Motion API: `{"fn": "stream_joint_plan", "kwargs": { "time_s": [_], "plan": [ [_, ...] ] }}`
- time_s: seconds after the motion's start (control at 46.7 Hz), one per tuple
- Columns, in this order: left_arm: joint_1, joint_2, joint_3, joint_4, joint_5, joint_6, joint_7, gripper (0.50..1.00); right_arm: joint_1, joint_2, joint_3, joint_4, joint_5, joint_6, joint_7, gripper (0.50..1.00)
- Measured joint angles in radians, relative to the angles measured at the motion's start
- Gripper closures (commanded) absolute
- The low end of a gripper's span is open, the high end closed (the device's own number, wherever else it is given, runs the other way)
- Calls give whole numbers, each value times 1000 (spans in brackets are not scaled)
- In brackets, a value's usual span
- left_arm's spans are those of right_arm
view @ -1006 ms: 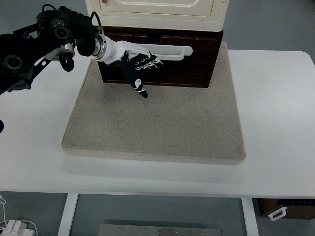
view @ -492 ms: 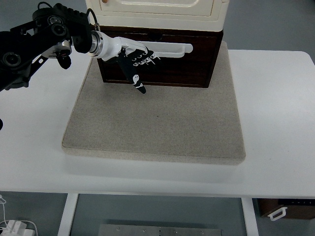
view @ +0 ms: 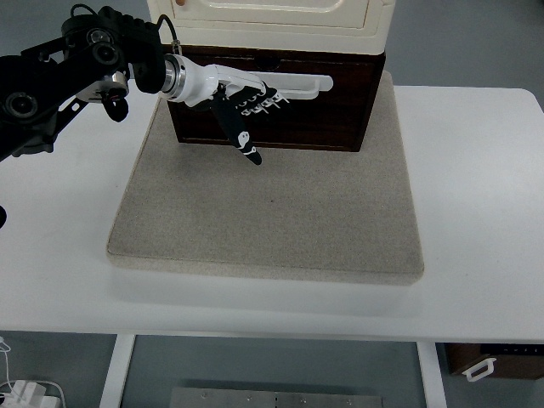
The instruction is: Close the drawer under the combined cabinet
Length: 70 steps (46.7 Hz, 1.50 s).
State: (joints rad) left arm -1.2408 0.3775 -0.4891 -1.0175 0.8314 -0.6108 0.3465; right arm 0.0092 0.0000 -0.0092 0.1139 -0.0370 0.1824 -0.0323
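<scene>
The combined cabinet has a cream upper part (view: 272,21) and a dark wood drawer (view: 319,119) beneath it with a long white handle (view: 304,83). It stands at the back of a grey mat (view: 272,212). The drawer front sits about flush with the cabinet's base. My left hand (view: 245,106), white with black fingers, is in front of the drawer's left half. Its fingers (view: 268,100) lie stretched against the handle and its thumb (view: 246,149) points down toward the mat. It holds nothing. The black left arm (view: 68,72) comes in from the upper left.
The mat lies on a white table (view: 476,212). Bare mat spreads in front of the drawer. A brown box (view: 493,361) sits on the floor at the lower right, below the table edge.
My left hand has slid slightly to the right along the drawer front, staying at the handle. The drawer front has not visibly moved.
</scene>
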Motion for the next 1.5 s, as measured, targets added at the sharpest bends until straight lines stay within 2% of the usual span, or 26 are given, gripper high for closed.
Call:
{"fn": "stream_joint_plan", "kwargs": {
  "time_s": [0.107,0.235,0.321,0.77,1.049,1.241,1.498],
  "plan": [
    [12,-1,-22,-45,-5,0,-50,500,0,0,0,0,0,0,0,548],
    [26,-9,-70,-76,-33,0,-157,500,0,0,0,0,0,0,0,548],
    [28,-12,-106,-88,-72,0,-186,500,0,0,0,0,0,0,0,548],
    [27,-57,-436,-115,-192,0,-198,500,0,0,0,0,0,0,0,548],
    [26,-57,-627,-98,-412,0,-198,500,0,0,0,1,0,0,0,548],
    [22,-52,-773,-30,-493,0,-198,500,0,0,0,0,0,0,0,548],
    [-5,-43,-932,152,-525,0,-198,500,0,0,0,0,0,0,0,548]
  ]
}}
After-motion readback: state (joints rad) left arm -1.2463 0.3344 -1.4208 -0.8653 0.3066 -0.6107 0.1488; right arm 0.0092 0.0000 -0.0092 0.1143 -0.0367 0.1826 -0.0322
